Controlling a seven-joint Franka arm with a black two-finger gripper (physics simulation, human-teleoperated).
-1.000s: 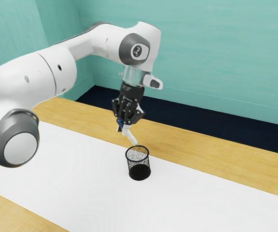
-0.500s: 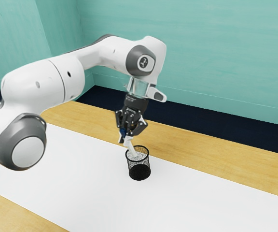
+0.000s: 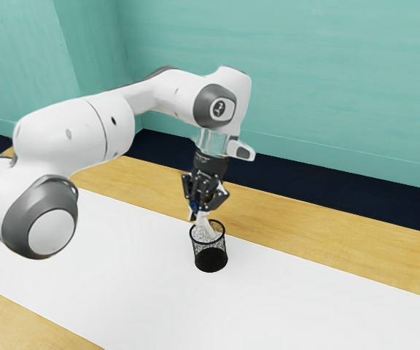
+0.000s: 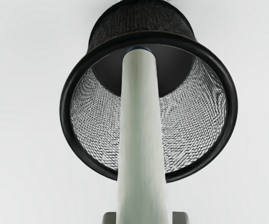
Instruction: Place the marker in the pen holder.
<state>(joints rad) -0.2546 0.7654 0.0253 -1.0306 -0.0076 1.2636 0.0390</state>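
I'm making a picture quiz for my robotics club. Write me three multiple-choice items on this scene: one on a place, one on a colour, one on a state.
1. Where is the far end of the marker?
A. Flat on the table
B. Under the pen holder
C. At the pen holder's mouth

2. What colour is the pen holder?
A. Black
B. Red
C. Yellow

3. How is the end effector?
A. Open and empty
B. Shut on the marker
C. Shut on the pen holder's rim

Key:
1. C: both views show the marker reaching to the opening.
2. A: its mesh, rim and base are all dark.
3. B: the marker sits gripped between the two fingers, slanting down from them.
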